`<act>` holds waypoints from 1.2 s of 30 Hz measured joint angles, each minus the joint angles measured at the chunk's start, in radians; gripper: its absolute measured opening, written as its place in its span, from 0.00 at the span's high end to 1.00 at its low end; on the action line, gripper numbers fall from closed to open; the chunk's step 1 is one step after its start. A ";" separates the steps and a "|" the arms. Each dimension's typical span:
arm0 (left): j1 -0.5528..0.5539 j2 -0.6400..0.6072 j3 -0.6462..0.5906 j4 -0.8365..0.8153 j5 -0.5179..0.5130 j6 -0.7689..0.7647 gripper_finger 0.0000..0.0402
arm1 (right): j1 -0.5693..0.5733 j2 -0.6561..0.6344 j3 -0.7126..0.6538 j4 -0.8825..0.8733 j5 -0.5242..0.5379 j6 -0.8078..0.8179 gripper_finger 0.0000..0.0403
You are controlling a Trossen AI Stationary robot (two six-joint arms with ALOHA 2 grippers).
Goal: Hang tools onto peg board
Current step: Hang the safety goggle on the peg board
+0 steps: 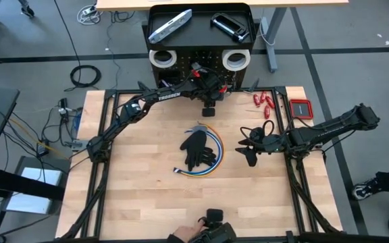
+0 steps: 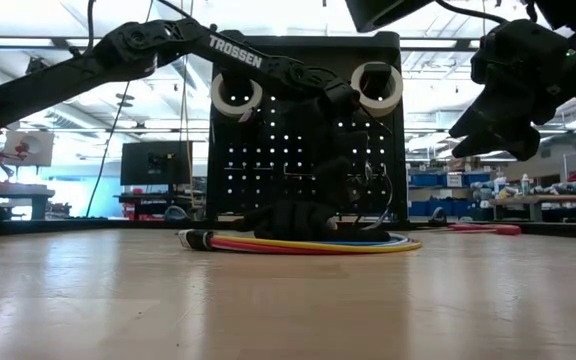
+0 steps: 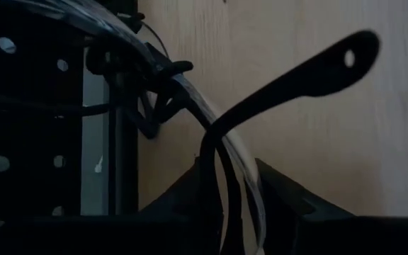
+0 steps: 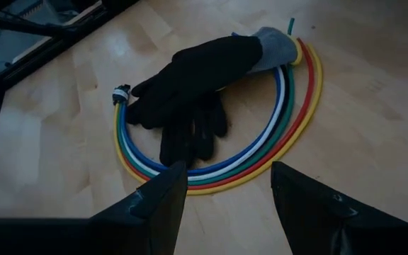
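The left gripper [image 1: 209, 108] reaches to the bench's far edge, against the black perforated metal peg board [image 2: 308, 150], its jaws pinching a thin dark hooked tool [image 3: 289, 85] beside the holes. Two white tape rolls [image 1: 161, 59] already hang on the board's front, while a silver-grey flat bar [image 1: 170, 25] and a black clamp [image 1: 229, 25] lie on its tray top. At the bench's middle a pair of black gloves [image 1: 198, 150] rests on a coil of coloured cables [image 4: 289, 113], not yet hung. The right gripper [image 1: 250, 154] hovers just beside them, jaws spread and empty. Small red-handled tools [image 1: 264, 102] wait near the far right corner, so most work remains.
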 joint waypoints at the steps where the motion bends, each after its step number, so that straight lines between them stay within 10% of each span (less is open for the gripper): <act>1: 0.000 0.000 0.000 0.001 0.000 -0.010 0.75 | 0.000 0.000 0.000 0.000 0.000 0.000 0.47; 36: -0.014 -0.005 0.000 -0.004 -0.167 -0.442 0.37 | 0.000 0.000 0.000 0.000 -0.001 0.008 0.39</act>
